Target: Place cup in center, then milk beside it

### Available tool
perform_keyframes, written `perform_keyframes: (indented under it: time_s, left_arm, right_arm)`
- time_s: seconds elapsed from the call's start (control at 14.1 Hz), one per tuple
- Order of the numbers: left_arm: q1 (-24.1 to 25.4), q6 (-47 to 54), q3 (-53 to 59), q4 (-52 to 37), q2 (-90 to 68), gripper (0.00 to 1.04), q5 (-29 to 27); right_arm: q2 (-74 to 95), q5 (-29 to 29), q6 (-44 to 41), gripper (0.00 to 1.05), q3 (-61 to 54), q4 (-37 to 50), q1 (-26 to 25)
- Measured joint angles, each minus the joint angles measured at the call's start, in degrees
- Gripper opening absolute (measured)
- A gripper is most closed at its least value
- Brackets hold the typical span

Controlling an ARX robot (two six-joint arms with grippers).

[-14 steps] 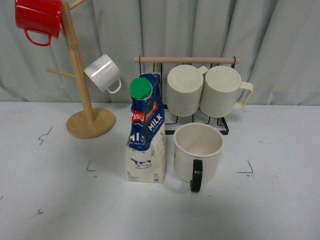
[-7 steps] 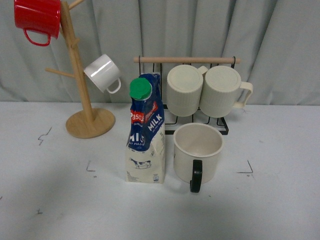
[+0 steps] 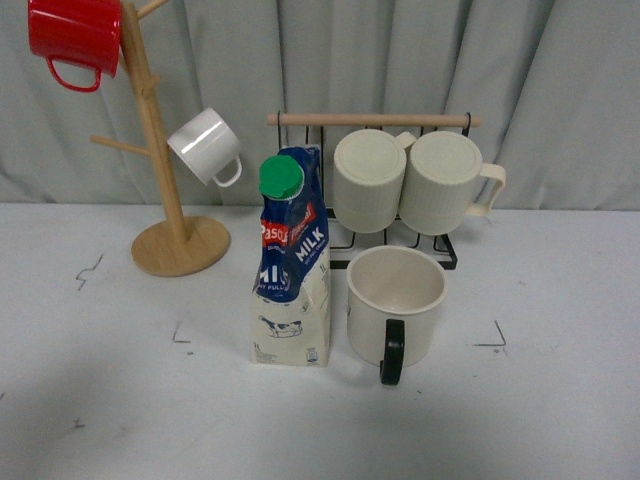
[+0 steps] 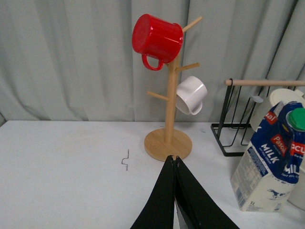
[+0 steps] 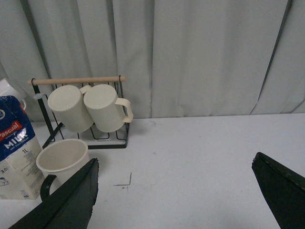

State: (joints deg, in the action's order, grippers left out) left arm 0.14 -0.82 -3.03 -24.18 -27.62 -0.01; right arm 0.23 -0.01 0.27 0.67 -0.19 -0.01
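While neither arm shows in the front view, the cup (image 3: 396,303) stands upright on the pale counter (image 3: 110,400), mouth up, its black loop handle turned toward the camera. This cup serves as the landmark for everything else. The milk (image 3: 291,262) stands upright just to the left of the cup, green cap on top, with only a narrow gap between them; whether they touch cannot be told. Directly behind the cup sits a black wire rack (image 3: 445,250) topped by a wooden bar, and two ribbed cream mugs (image 3: 408,182) hang on it side by side, their bases facing forward. Well to the left of the cup and further back stands a wooden mug tree (image 3: 165,205); a small white mug (image 3: 206,146) hangs on a lower peg and a red mug (image 3: 77,40) on an upper one. Small dark corner marks lie on the counter to either side of the cup and carton.

In the left wrist view the left pincer (image 4: 174,164) has its two black fingers pressed together, closed on nothing, hanging above the counter short of the mug tree base, well apart from the cup. In the right wrist view the right pincer (image 5: 174,191) is spread wide, its fingers at opposite edges of the picture, holding nothing, with the cup near one finger.
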Motion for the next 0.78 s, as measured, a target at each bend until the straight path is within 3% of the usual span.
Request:
perform_keyframes:
  time_s: [0.21,0.78]
  left_arm:
    - [-0.26,0.00,2.40,0.24,4.17,0.02,0.02]
    - [-0.26,0.00,2.40,12.98,16.33,0.02,0.00]
  right_arm:
    - [0.00,0.02,0.00,0.98,0.00,0.00,0.00]
    - [0.00,0.02,0.00,0.98,0.00,0.00,0.00]
